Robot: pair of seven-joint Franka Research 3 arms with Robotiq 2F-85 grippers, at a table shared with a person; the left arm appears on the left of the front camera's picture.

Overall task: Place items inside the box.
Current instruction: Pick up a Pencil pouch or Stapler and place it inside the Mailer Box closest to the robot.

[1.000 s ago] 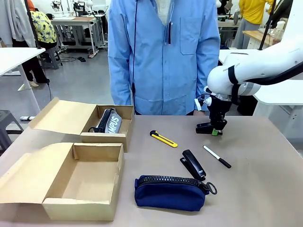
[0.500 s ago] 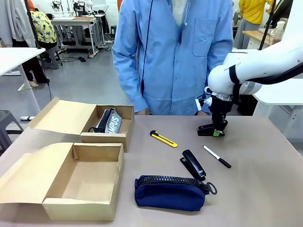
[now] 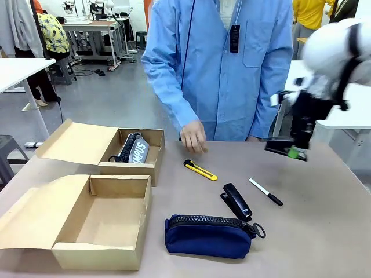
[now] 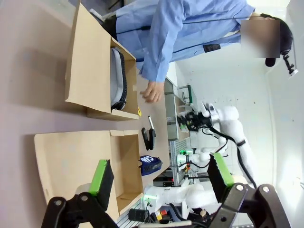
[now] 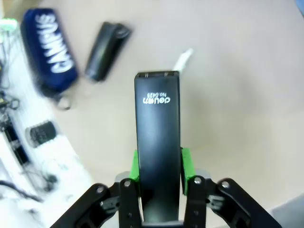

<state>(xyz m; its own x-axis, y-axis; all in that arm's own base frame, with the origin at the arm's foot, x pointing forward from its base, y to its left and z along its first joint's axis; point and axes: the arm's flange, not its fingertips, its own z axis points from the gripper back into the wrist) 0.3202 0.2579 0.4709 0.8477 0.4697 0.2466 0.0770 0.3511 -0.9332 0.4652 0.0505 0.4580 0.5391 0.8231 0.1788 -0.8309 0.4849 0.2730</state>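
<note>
My right gripper [image 3: 288, 152] is shut on a flat black stapler [image 5: 157, 137] with white print, held above the table's far right; the arm is blurred. Below it in the right wrist view lie the navy pouch [image 5: 50, 52], another black stapler [image 5: 107, 51] and the marker's white barrel [image 5: 184, 59]. On the table are the yellow-and-black utility knife [image 3: 200, 169], the second stapler [image 3: 236, 201], the marker [image 3: 266, 191] and the navy pouch [image 3: 208, 236]. The larger open box [image 3: 142, 217] stands at the front left. My left gripper [image 4: 160, 175] is open, well back from the boxes.
A smaller cardboard box [image 3: 155, 152] behind the large one holds a grey-and-black pouch [image 3: 134, 149]. The person in a blue shirt stands at the far edge, one hand [image 3: 193, 137] low over the table just behind the knife.
My right arm has lifted and swung to the right with the black stapler in its grip. The person's hand has come down toward the utility knife.
</note>
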